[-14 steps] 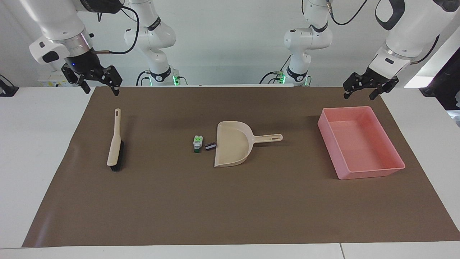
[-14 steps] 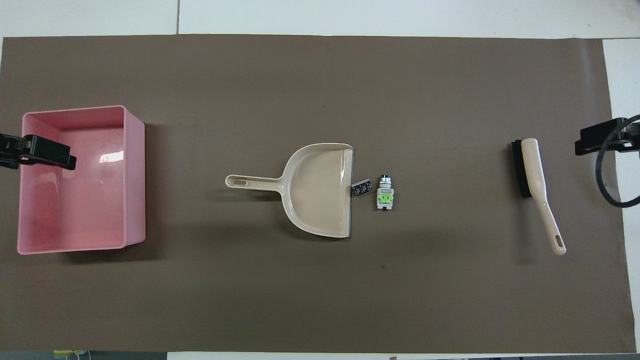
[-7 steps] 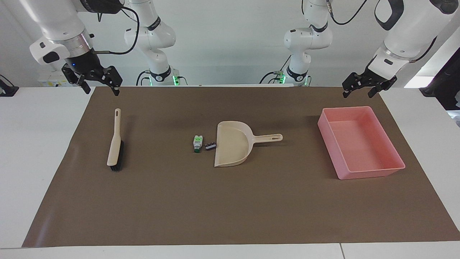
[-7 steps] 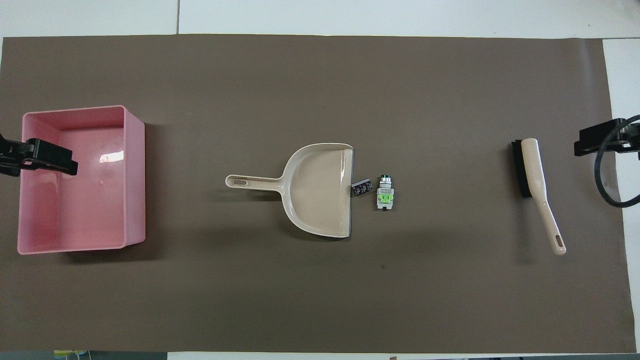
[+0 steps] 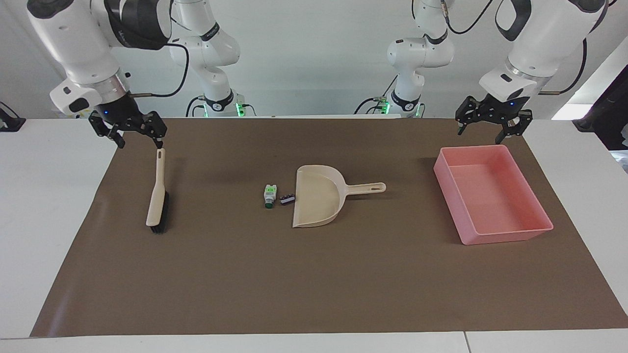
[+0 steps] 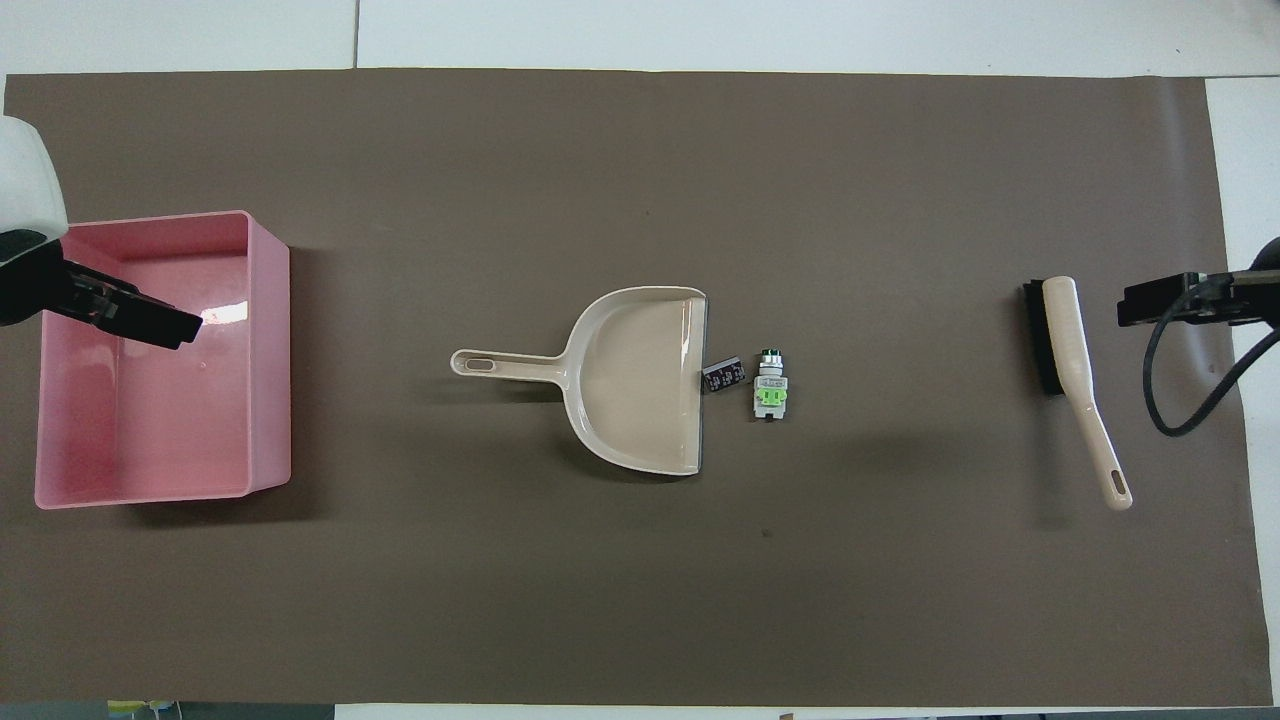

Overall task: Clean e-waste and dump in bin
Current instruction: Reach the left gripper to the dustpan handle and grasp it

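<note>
E-waste first: I see two tiny parts lying side by side on the brown mat point(image 5: 314, 274) in the middle of the desk point(image 5: 44, 206). The white part point(image 5: 270, 194) has a green patch with an orange mark on its body and a dark round tip at the end pointing away from the robots. The small black block point(image 5: 287, 198) lies between it and the dustpan point(image 5: 318, 196), right at the open lip of the pan; I cannot tell whether it touches the lip. Both parts lie flat on the mat, outside the pan.

That beige dustpan sits flat, its mouth facing the right arm's end of the desk and its handle pointing toward the left arm's end. Well apart from it, toward the left arm's end, stands the bin point(image 5: 449, 196), a shallow pink rectangular tray with upright walls. Toward the right arm's end lies the beige brush point(image 5: 157, 191), dark bristles along one side, handle end nearer the robots.

My left gripper point(image 5: 489, 126) hangs in the air over the bin's middle, jaws apart and holding nothing. My right gripper point(image 5: 139, 139) hovers high above the mat near the brush, jaws spread and not gripping it.
</note>
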`<state>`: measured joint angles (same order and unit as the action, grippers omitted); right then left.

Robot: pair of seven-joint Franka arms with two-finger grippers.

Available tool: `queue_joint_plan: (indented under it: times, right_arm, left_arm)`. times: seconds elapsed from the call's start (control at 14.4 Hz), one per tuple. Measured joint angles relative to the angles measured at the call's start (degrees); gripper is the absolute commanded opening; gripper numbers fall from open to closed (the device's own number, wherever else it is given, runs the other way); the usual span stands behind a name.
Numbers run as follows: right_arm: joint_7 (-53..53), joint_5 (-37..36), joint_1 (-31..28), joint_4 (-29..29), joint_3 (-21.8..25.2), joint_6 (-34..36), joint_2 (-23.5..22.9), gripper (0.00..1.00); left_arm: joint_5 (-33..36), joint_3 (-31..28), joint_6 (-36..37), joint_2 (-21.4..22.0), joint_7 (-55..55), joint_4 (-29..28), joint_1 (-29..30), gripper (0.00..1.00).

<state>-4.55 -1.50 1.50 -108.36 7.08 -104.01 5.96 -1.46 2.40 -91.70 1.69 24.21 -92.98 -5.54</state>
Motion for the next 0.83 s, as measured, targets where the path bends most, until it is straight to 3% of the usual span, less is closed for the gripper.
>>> queue_joint_plan:
  times: [0.14,0.49,0.83]
  right_arm:
    - [-4.9,0.0,-2.0,-7.6,0.1,-3.9,1.8,1.0]
    - [-11.1,0.0,-5.5,-20.3,0.3,-14.6,1.7,1.0]
    - [-12.0,-0.1,-5.9,-27.2,0.3,-20.5,1.6,1.0]
  left_arm:
    - [0.0,0.1,-2.7,0.0,6.7,-1.3,-2.2,1.0]
    - [0.8,0.2,-9.6,-2.1,20.1,-6.0,-9.2,1.0]
    - [5.5,0.4,-19.2,-10.1,22.6,-9.2,-18.3,1.0]
